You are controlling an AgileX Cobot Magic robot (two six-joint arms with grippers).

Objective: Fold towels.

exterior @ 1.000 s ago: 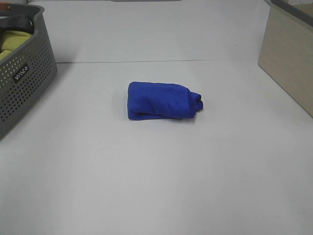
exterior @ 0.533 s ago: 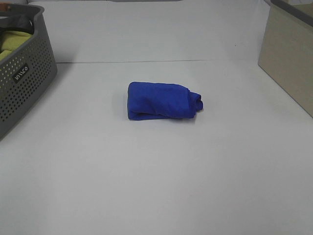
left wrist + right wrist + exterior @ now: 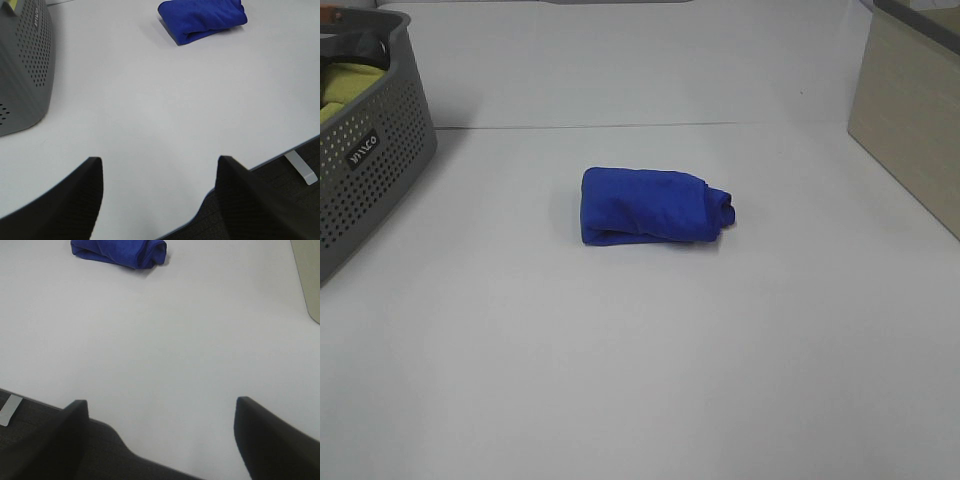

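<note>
Only the grippers have shifted since a second ago: your blue towel (image 3: 653, 206) lies folded mid-surface (image 3: 640, 360), well apart from both sets of jaws, left gripper (image 3: 157, 192) and right gripper (image 3: 160, 432), spread wide at the near edge, holding nothing.

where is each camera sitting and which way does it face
Exterior high: mounted high, looking down on the white table, folded blue towel in the middle, grey perforated basket on the left; no arm shows.
Left wrist: low near the table edge, facing towel and basket; open left gripper in the foreground.
Right wrist: likewise low, facing towel; open right gripper shows.
All three share the towel.
</note>
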